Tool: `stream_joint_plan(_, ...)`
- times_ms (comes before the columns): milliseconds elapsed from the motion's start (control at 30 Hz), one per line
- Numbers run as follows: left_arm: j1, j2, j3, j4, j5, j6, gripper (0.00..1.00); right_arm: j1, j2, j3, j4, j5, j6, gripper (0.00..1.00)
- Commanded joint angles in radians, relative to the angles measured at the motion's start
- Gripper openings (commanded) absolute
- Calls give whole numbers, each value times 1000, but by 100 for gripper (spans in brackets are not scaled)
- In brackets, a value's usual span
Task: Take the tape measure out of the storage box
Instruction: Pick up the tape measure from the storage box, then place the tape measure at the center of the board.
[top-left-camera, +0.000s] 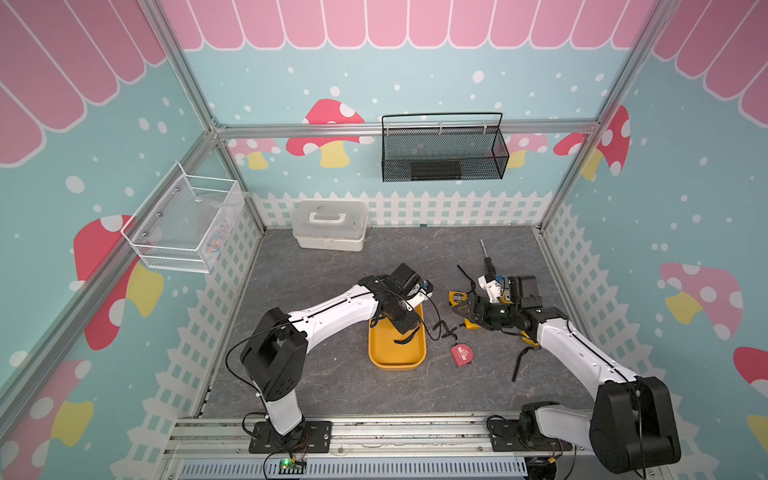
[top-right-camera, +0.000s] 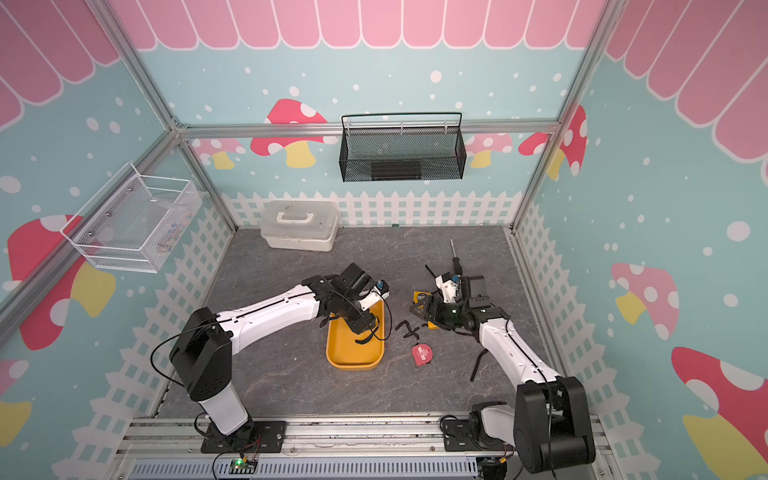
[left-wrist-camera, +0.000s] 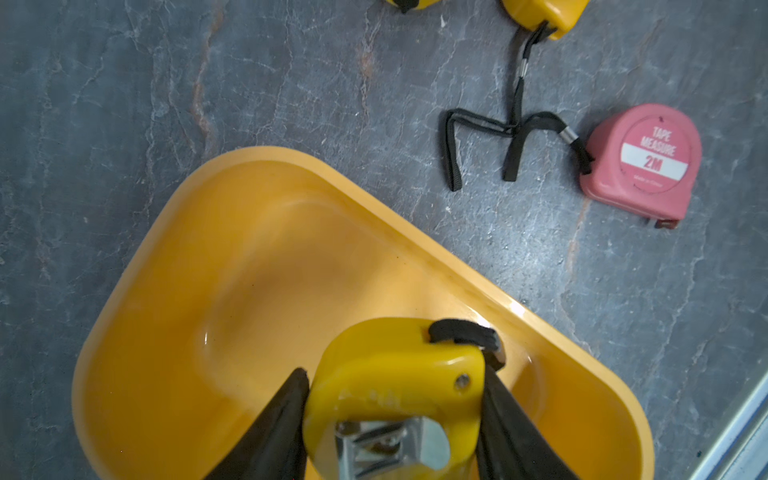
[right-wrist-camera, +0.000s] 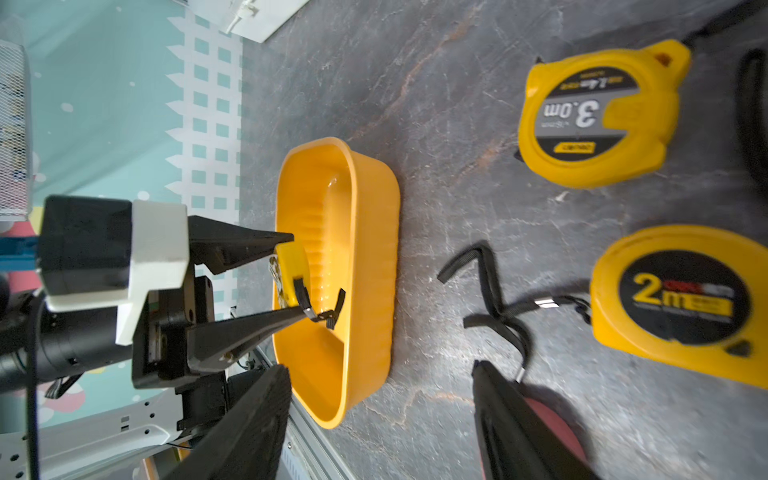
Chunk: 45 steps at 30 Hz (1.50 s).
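Figuring we lift straight up, left gripper (right-wrist-camera: 298, 274) clamped on the tape measure (left-wrist-camera: 399, 374), so its strap (left-wrist-camera: 461, 332) clears the storage box (left-wrist-camera: 133, 299).

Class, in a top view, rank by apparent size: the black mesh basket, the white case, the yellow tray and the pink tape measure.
1. black mesh basket, though it hangs nearer the camera
2. white case and yellow tray, alike; the left arm covers part of the tray
3. pink tape measure
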Motion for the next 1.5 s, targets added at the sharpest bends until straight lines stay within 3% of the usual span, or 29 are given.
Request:
stream_joint_plan(0,2,-59,6,63,44,-26,56,34,50,22,119,-37,54,69)
stream_joint_plan(467,2,-88,-24,114,73,-60,56,156,223,79,349,-75,162,68)
stream_joint_plan(867,2,-80,-25,128,73,-63,56,232,312,131,405,-100,192,65)
stream_joint_plan(1467,11,-65,-12,128,80,-49,56,272,320,124,410,-112,192,55)
